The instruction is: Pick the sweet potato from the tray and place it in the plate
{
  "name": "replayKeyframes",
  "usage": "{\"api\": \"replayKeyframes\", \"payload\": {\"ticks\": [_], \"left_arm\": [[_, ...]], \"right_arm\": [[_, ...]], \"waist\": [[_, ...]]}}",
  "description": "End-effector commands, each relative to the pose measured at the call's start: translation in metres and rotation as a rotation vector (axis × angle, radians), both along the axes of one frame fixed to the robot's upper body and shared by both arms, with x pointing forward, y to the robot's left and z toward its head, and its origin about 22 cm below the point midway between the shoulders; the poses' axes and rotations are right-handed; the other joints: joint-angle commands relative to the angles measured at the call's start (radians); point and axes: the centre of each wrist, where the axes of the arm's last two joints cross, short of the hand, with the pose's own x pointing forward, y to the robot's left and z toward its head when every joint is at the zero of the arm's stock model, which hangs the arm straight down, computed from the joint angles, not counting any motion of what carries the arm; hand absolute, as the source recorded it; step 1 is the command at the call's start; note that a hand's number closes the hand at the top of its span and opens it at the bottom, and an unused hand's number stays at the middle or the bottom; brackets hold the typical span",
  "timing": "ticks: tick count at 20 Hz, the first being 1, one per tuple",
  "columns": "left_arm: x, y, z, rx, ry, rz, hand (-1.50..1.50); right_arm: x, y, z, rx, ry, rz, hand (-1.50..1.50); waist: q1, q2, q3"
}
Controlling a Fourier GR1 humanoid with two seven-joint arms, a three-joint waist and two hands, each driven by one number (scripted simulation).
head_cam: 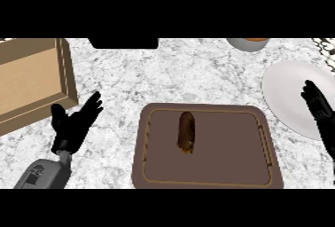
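Plate (288,88) partly behind right robot hand (318,106)

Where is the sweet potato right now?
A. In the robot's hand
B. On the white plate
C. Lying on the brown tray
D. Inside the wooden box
C. The sweet potato lies on the tray. The plate at the right holds nothing, and no hand touches it: the left hand and right hand are both open, off to the sides.
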Motion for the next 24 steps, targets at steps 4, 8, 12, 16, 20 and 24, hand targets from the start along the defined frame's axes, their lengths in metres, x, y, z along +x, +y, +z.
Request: {"api": "replayKeyframes", "payload": {"ticks": [4,8,12,16,20,24], "left_arm": [[0.004,0.006,0.011,0.119,-0.071,0.071,0.0],[0.004,-0.002,0.004,0.125,-0.038,0.057,0.0],[-0.008,-0.002,-0.005,0.124,-0.042,0.128,0.0],[-0.008,-0.007,-0.005,0.131,-0.062,0.173,0.0],[-0.024,-0.013,-0.012,0.137,-0.039,0.187,0.0],[-0.025,-0.024,-0.013,0.134,-0.044,0.192,0.0]], "right_arm": [[0.025,0.134,0.017,0.004,0.137,0.286,1.5],[0.046,0.078,0.077,-0.732,-0.035,0.294,1.5],[0.027,0.17,0.05,-0.718,-0.122,0.254,1.5],[0.014,0.205,0.014,-0.142,-0.002,0.227,-1.5],[0.012,0.217,0.012,-0.382,0.061,0.511,-1.5],[0.026,0.236,0.044,-0.686,0.098,0.523,-1.5]], "waist": [[0.06,-0.005,-0.016],[0.11,-0.035,-0.06],[0.042,-0.013,-0.016],[0.012,-0.002,-0.009],[-0.003,-0.005,-0.012],[0.002,-0.008,-0.014]]}}
